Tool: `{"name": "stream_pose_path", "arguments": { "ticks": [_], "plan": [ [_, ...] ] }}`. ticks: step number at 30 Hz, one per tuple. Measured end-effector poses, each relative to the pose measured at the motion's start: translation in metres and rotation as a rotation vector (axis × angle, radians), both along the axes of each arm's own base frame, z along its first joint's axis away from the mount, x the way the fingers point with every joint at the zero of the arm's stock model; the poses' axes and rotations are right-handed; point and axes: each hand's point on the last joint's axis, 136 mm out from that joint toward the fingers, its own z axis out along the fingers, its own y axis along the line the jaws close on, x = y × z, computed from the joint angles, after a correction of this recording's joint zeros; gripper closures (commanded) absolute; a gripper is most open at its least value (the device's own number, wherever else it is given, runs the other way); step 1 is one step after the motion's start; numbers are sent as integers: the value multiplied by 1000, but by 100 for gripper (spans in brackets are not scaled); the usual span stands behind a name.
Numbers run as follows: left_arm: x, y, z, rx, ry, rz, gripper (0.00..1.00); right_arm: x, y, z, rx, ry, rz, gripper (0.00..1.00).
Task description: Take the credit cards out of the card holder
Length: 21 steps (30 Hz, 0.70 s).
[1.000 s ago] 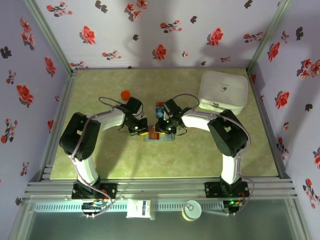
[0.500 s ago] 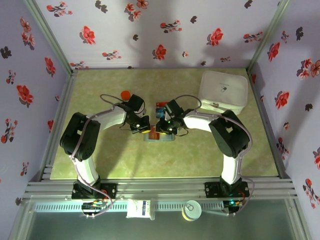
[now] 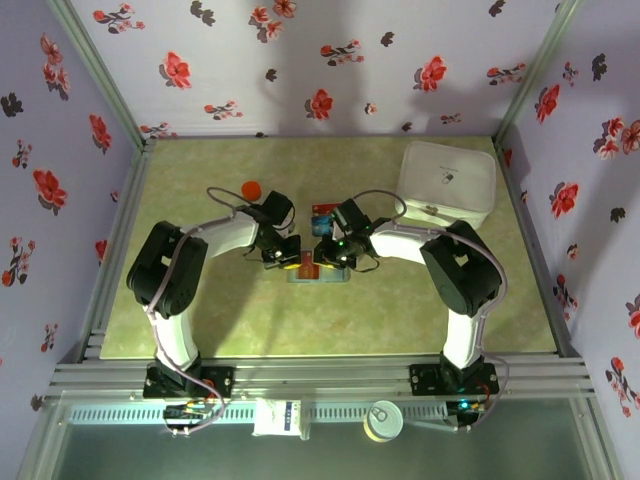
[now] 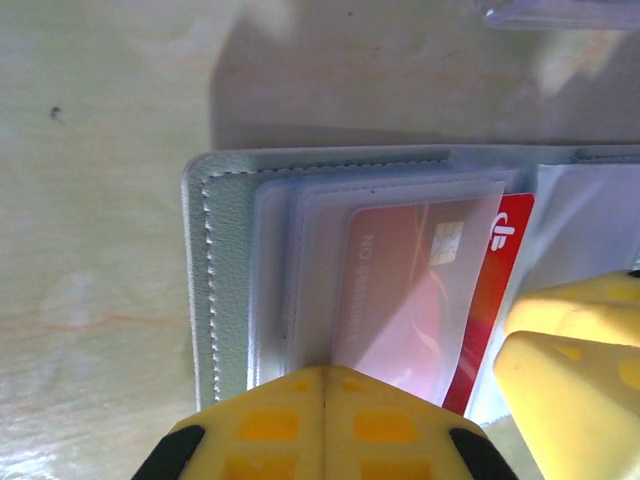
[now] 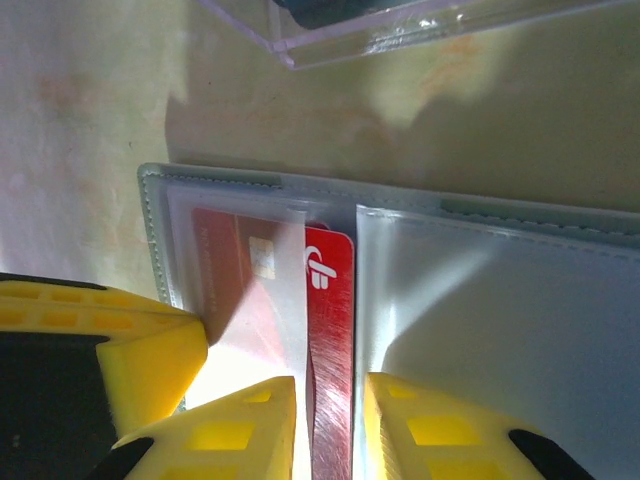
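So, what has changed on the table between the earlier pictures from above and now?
The left gripper, shut, moved a little to the right, closer over the card holder, and its arm followed. The right gripper hardly shifted. Nothing was taken hold of or let go. The card holder, the credit cards in it and the white box stayed where they were.

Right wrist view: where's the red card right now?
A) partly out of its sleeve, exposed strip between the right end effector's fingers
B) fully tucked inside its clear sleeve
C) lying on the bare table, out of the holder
A: the red card has its logo edge past the clear sleeve in the card holder, with the right end effector straddling that strip.
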Motion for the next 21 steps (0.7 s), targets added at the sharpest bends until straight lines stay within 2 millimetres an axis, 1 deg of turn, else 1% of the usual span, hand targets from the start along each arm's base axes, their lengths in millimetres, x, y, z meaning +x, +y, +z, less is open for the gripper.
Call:
{"name": "stream_pose_path", "arguments": {
  "ticks": [8, 17, 21],
  "plan": [
    [0, -1, -1, -1, 0, -5, 100, -1, 2, 1, 14, 6, 7, 74],
    [0, -1, -1, -2, -3, -12, 100, -1, 3, -3, 20, 21, 4, 75],
    [0, -1, -1, -2, -3, -12, 100, 0, 5, -1, 37, 26, 0, 77]
  ]
}}
